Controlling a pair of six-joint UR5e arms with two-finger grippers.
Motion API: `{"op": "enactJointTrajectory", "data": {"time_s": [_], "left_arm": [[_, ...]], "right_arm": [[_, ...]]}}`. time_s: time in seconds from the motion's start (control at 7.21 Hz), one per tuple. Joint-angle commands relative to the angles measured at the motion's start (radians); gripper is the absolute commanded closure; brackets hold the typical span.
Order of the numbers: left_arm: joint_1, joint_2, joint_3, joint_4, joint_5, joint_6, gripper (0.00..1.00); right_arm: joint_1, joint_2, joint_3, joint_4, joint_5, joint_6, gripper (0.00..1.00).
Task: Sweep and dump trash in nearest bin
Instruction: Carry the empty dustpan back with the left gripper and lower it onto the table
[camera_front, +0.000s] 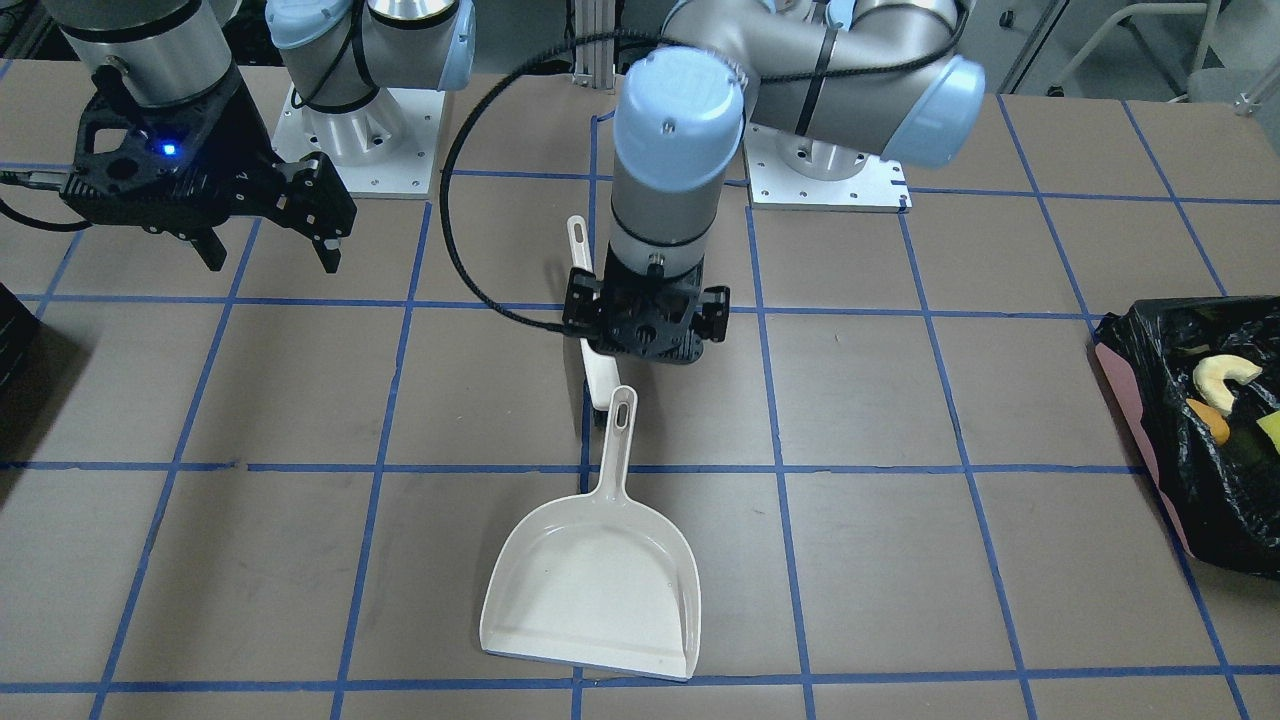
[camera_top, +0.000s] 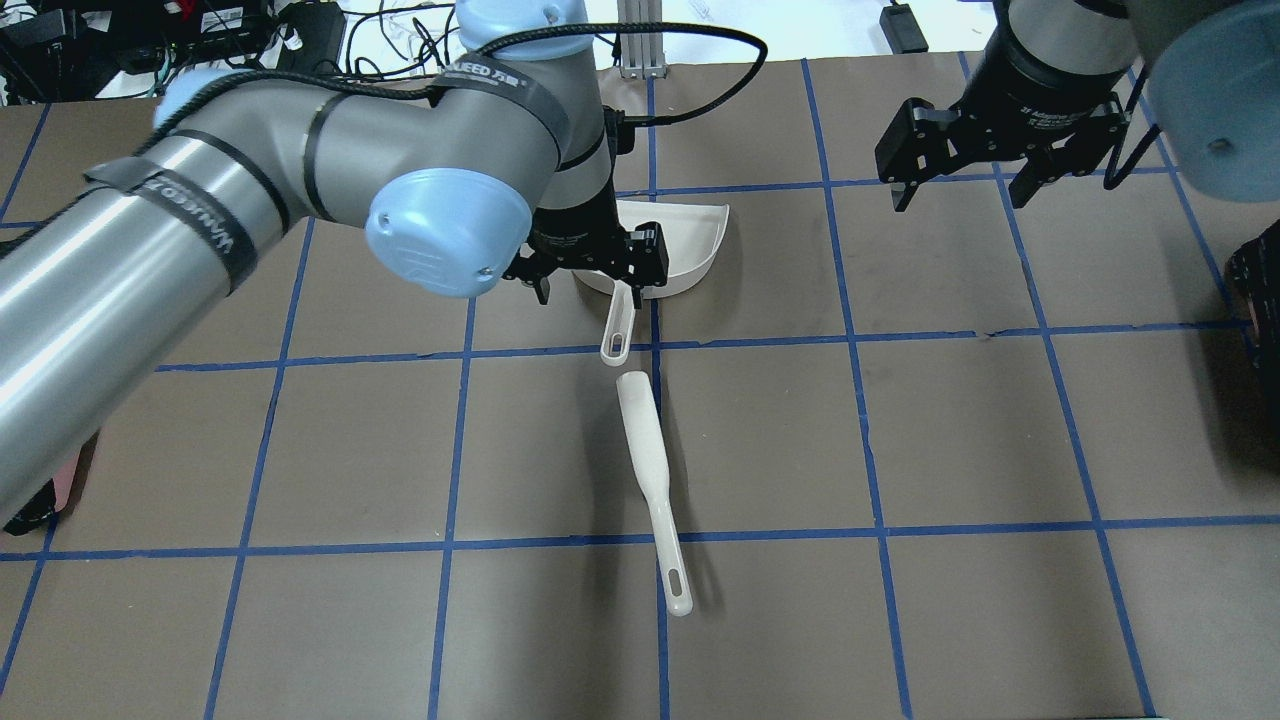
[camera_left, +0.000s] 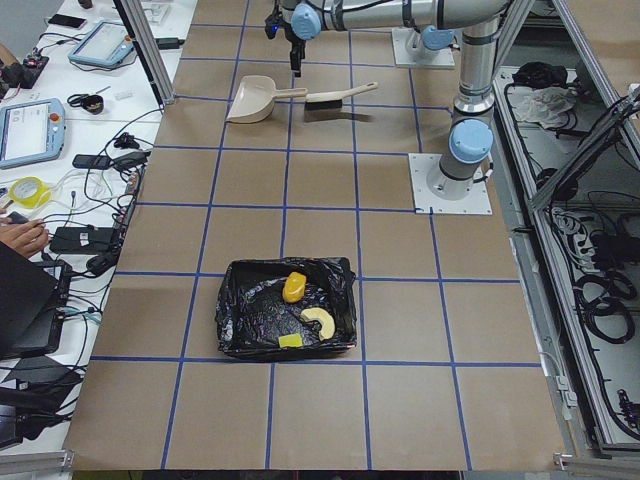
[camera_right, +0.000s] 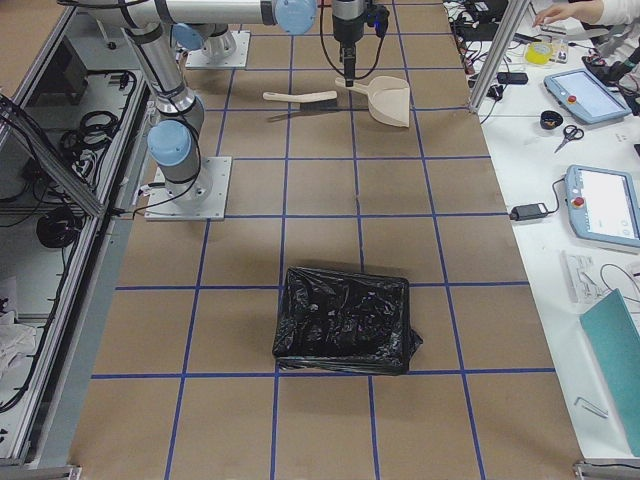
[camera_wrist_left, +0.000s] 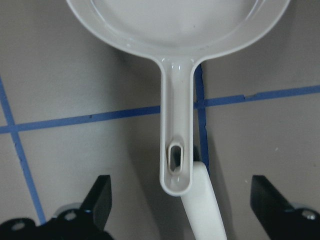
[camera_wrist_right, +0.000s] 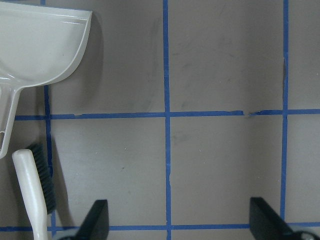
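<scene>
The trash lies inside the bin (camera_front: 1135, 420), on its black bag lining: a cream crescent (camera_front: 1225, 378), an orange lump (camera_front: 1210, 418) and a yellow-green wedge (camera_front: 1268, 430). The exterior left view shows the same bin (camera_left: 240, 325) holding the trash (camera_left: 294, 288). The white dustpan (camera_front: 590, 590) rests on the table with its handle pointing at the white brush (camera_top: 650, 480). My left gripper (camera_wrist_left: 181, 185) hovers open over the dustpan's handle end, fingers well apart on either side. My right gripper (camera_top: 965, 185) hangs open above bare table, holding nothing.
A dark black-covered box (camera_right: 345, 320) sits on the table at my right end. Blue tape lines grid the brown table (camera_top: 760, 440). Tablets, cables and a person's hand (camera_left: 20, 235) lie on side benches beyond the table edge.
</scene>
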Motion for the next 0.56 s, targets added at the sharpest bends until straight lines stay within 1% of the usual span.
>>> {"op": "enactJointTrajectory", "data": {"time_s": [0.0, 0.42], "left_arm": [[0.004, 0.155, 0.034, -0.241, 0.002, -0.015, 0.00], [0.000, 0.240, 0.024, -0.259, 0.004, -0.026, 0.00]], "right_arm": [[0.002, 0.004, 0.002, 0.002, 0.002, -0.001, 0.00], [0.002, 0.005, 0.004, 0.003, 0.002, -0.003, 0.00]]}}
